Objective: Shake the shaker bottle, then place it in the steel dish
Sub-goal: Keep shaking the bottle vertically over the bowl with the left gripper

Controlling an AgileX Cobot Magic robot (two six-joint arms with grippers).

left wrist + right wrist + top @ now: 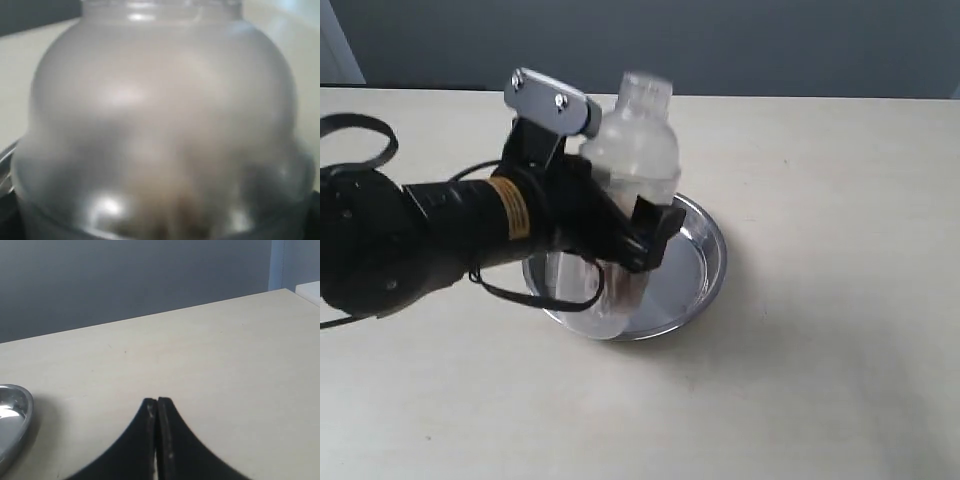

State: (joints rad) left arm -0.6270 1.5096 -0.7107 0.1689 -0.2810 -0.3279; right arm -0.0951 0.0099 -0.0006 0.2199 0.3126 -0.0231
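The clear shaker bottle (632, 150) stands upright over the steel dish (705, 262), its domed frosted shoulder and cap above my left gripper (620, 235), which is shut on its body. Whether its base rests on the dish floor I cannot tell. In the left wrist view the shaker bottle (160, 125) fills the picture, blurred, with a brownish haze low down. My right gripper (157, 402) is shut and empty above bare tabletop, away from the steel dish (12, 415), whose rim shows at one edge. It is out of the exterior view.
The pale wooden table (840, 380) spreads around the dish. A dark grey wall (740, 40) runs behind its far edge. Black cable (360, 135) loops off my left arm.
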